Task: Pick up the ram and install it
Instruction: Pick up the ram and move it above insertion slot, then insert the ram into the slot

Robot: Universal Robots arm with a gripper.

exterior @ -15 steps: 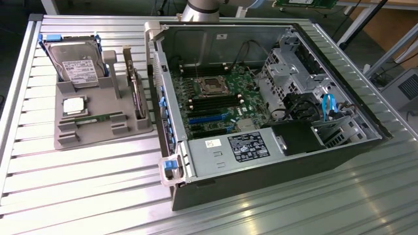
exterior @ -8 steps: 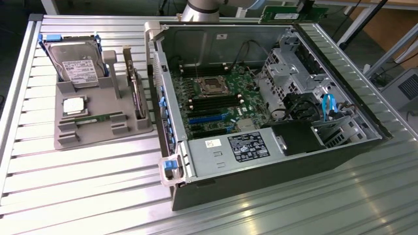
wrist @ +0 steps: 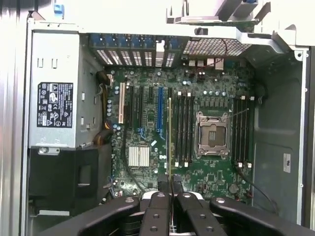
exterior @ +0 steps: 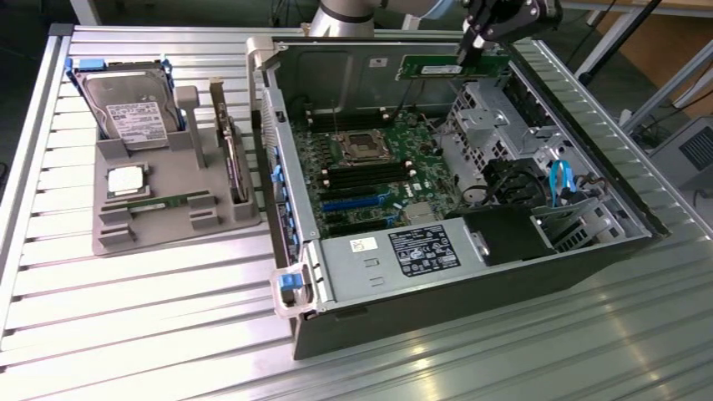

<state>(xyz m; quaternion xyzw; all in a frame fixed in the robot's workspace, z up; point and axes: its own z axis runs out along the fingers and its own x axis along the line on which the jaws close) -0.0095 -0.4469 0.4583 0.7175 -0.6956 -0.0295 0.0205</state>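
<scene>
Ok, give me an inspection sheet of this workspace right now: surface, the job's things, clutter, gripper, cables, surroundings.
Surface: slatted metal table, with an open computer case lying on it.
Job's things: ram held edge-on above the motherboard, not seated in any slot.
Clutter: gray tray on the exterior view's left, holding a hard drive, a processor chip, an expansion card and a spare stick.
Grippers: gripper shut on the ram.
Cables: blue cable inside the case near the drive bays.
Surroundings: arm base behind the case.
</scene>
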